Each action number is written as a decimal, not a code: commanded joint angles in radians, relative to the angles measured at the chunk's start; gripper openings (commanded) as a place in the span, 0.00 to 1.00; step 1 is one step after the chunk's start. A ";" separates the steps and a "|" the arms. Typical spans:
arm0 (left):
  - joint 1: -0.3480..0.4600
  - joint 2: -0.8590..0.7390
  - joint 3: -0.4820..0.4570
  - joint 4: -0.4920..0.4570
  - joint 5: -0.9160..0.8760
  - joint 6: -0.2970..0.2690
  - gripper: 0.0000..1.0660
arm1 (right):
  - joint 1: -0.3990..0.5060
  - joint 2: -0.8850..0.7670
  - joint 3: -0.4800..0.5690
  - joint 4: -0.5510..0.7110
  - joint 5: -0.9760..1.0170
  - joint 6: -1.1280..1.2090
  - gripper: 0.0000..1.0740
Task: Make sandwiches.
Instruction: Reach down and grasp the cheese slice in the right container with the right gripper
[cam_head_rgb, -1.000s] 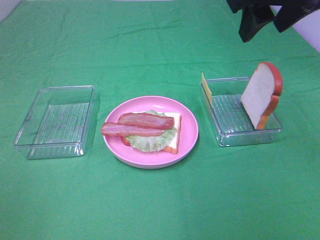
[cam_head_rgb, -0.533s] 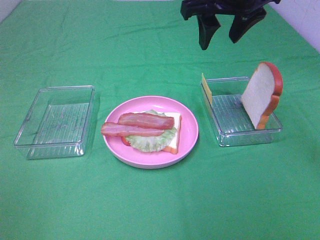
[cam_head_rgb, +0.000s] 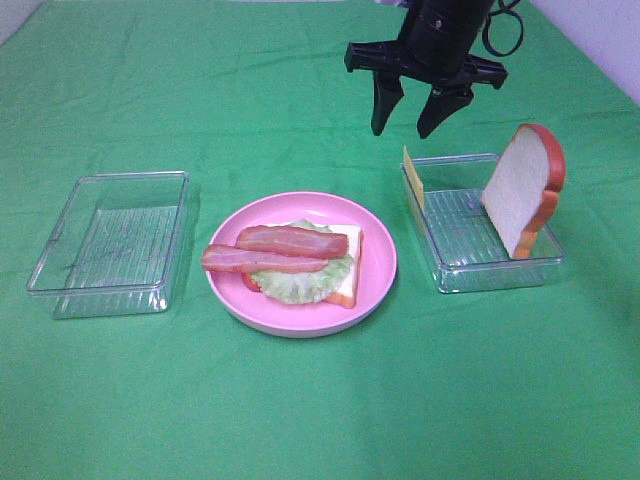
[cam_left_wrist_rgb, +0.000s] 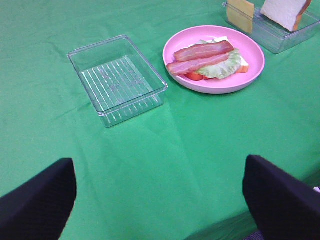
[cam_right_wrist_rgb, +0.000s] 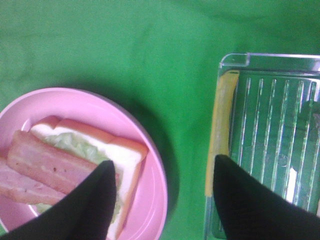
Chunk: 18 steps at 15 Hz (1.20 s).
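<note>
Green cloth covers the worktop (cam_head_rgb: 320, 400), with nothing lying along its near edge. At its middle sits the pink plate (cam_head_rgb: 378, 268) carrying the half-built sandwich: a bread slice (cam_head_rgb: 349, 266), a lettuce leaf (cam_head_rgb: 300, 283) and two bacon strips (cam_head_rgb: 290, 241). An empty clear tray (cam_head_rgb: 110, 245) lies toward the left edge. Toward the right edge, a second tray (cam_head_rgb: 455, 235) holds the cheese square (cam_head_rgb: 413, 176) upright against its plate-side wall and the top slice (cam_head_rgb: 520, 195) leaning at the opposite wall. Beyond, the right claw (cam_head_rgb: 402, 130) hovers above the cheese, jaws apart and empty. Cheese looks the step in hand; next calls for a descent that straddles its thin upper edge. A second ago this claw hung at the far right corner; it has swung in and lowered, while the food has not moved. The left claw (cam_left_wrist_rgb: 160, 200) waits spread wide, empty.
</note>
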 joint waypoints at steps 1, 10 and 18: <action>-0.001 -0.023 0.001 0.002 -0.011 -0.004 0.81 | -0.016 0.032 -0.006 0.015 0.077 -0.019 0.50; -0.001 -0.023 0.001 0.002 -0.011 -0.004 0.81 | -0.016 0.130 -0.006 -0.081 0.064 -0.019 0.42; -0.001 -0.023 0.001 0.002 -0.011 -0.004 0.81 | -0.016 0.132 -0.006 -0.090 0.066 -0.019 0.18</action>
